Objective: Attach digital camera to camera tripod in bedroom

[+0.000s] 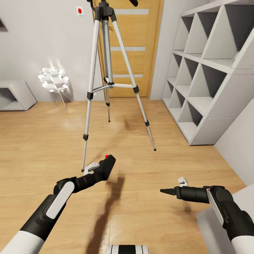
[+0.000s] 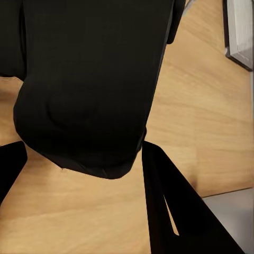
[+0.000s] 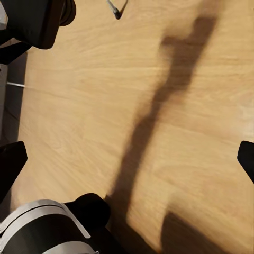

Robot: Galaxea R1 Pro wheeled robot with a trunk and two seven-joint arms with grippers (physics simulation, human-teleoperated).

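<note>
The digital camera [image 1: 109, 163], a chunky black body with a red dot on top, is held above the wood floor in my left gripper [image 1: 104, 168], which is shut on it. In the left wrist view the camera [image 2: 90, 84] bulks dark between the two black fingers [image 2: 169, 206]. The camera tripod [image 1: 106, 83] stands just beyond, silver legs spread, its black head cut off by the picture's top edge. My right gripper [image 1: 165, 191] hovers low at the right, open and holding nothing; its fingertips [image 3: 10, 164] stand wide apart over bare floor.
An oak door [image 1: 135, 53] with frosted strips is behind the tripod. White cubby shelves [image 1: 211, 81] line the right wall. A white spiky-ball lamp [image 1: 53, 79] and a low grey shelf [image 1: 16, 94] sit at the left. A grey furniture edge [image 1: 229, 215] lies near my right arm.
</note>
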